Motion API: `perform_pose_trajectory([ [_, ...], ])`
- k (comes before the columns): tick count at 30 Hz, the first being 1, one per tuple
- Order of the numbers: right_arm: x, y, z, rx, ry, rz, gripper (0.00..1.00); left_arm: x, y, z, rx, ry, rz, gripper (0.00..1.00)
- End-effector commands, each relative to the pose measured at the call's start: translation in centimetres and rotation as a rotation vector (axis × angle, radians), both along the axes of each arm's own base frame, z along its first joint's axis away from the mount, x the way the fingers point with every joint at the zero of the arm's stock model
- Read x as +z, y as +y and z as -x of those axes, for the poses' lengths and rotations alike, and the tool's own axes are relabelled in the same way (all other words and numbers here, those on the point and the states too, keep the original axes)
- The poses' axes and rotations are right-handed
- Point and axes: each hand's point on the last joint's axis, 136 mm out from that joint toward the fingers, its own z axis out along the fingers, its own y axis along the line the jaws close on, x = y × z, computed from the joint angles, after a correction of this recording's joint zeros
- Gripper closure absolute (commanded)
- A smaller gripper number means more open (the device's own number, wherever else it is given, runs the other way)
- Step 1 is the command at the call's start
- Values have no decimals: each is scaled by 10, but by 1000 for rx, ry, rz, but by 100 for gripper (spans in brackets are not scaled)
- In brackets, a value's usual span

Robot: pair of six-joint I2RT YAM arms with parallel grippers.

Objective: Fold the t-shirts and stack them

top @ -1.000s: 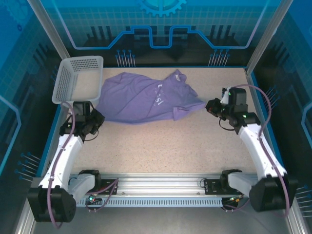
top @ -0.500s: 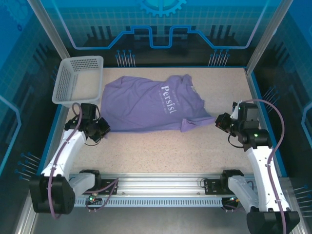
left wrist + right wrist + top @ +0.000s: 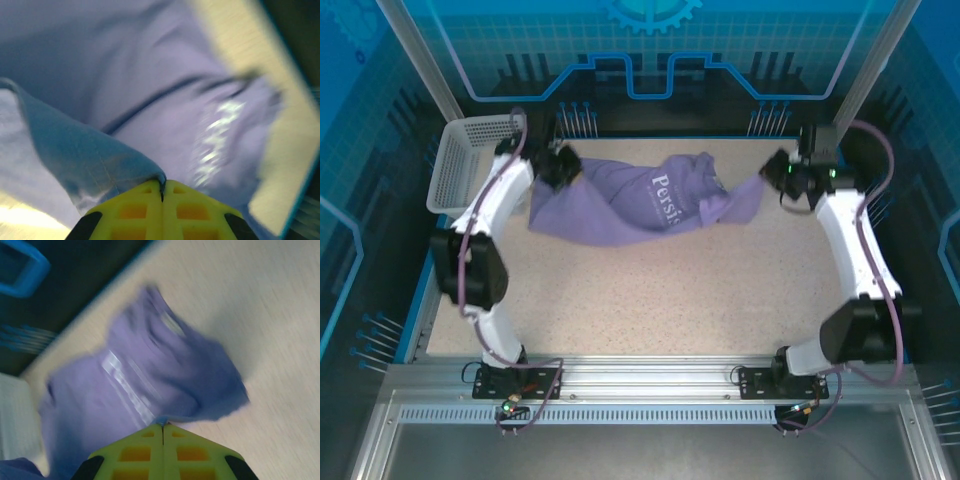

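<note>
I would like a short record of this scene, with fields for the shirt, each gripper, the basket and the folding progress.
shirt: purple, white lettering facing up, stretched between both grippers, middle sagging toward the table
left gripper: shut on the shirt's left end
right gripper: shut on the shirt's right end
basket: far left corner, beside the left arm
folding: not yet done
</note>
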Motion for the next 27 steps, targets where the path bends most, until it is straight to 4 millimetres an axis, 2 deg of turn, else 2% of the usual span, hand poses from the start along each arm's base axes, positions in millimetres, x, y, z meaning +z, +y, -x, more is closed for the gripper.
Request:
perform_pose_trajectory([
  [1,102,0,-38,-17,-226,41,100,99,-14,-41,-119,-217,-17,100],
  [2,125,2,-42,-4,-265,44,100,135,-18,-47,-144,-322,-7,100],
  [3,156,3,-39,3,-329,57,100,189,-19,-43,-156,-482,7,100],
  [4,185,4,-33,13,-398,79,100,228,-19,-34,-159,-599,9,100],
  [6,231,2,-7,7,-516,126,100,280,-15,-7,-173,-753,-19,100],
  [8,266,-2,28,7,-621,173,100,320,-15,32,-204,-868,-40,100],
  [10,284,-6,65,4,-695,209,100,337,-13,68,-225,-914,-58,100],
  [11,289,-5,85,15,-734,217,100,337,-13,86,-243,-918,-63,100],
  [13,282,-3,115,34,-762,221,100,322,-16,113,-288,-891,-61,100],
  [16,240,7,148,103,-710,203,100,273,-18,153,-340,-796,-47,100],
  [19,192,24,191,193,-686,129,100,207,-9,204,-319,-704,-48,100],
  [21,161,27,213,198,-656,79,100,156,1,235,-282,-621,-56,100],
  [24,115,30,225,241,-528,92,100,86,11,264,-239,-472,-58,100],
  [26,92,27,221,240,-443,115,100,64,10,268,-214,-425,-19,100],
  [27,87,28,217,248,-425,116,100,59,8,264,-205,-420,11,100],
])
